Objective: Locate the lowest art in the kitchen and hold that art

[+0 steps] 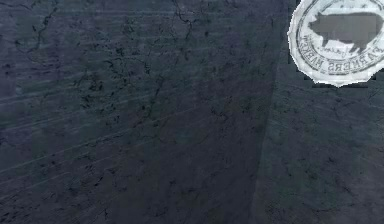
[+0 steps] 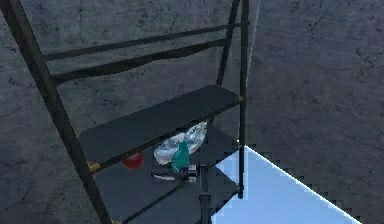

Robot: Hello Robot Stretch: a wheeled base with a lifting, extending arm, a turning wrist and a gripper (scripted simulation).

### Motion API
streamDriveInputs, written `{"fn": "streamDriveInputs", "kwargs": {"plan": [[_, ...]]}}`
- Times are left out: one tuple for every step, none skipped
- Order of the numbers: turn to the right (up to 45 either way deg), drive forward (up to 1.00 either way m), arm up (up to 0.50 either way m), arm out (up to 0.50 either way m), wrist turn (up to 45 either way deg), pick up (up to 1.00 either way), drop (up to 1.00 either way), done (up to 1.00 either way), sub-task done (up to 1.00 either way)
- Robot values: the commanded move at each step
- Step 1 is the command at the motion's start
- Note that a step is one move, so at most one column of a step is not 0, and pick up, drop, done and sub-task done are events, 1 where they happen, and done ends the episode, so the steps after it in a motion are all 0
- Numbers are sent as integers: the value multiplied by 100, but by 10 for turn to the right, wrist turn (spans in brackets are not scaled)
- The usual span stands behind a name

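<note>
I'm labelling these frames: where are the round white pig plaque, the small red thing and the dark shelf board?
Round white plaque with dark pig shape (image 1: 337,40): forward view, on the pig.
Small red thing (image 2: 132,158): arm side view, its middle.
Dark shelf board (image 2: 150,125): arm side view, bare top.

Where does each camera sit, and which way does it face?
Forward view: on the robot, facing ahead and slightly down at a dark cracked wall with a round pig plaque; own body: none.
Arm side view: on the robot's body, facing out to the reaching side at a shelf unit with a teal bottle; arm and claw show.
Shared: dark cracked wall surface; whether the same wall, cannot tell.
</note>
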Motion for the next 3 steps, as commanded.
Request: {"fn": "streamDriveInputs", "kwargs": {"plan": [[0, 0, 0, 0, 0, 100, 0, 0, 0], [0, 0, 10, 0, 0, 0, 0, 0, 0], [0, 0, 0, 0, 0, 0, 0, 100, 0]]}}
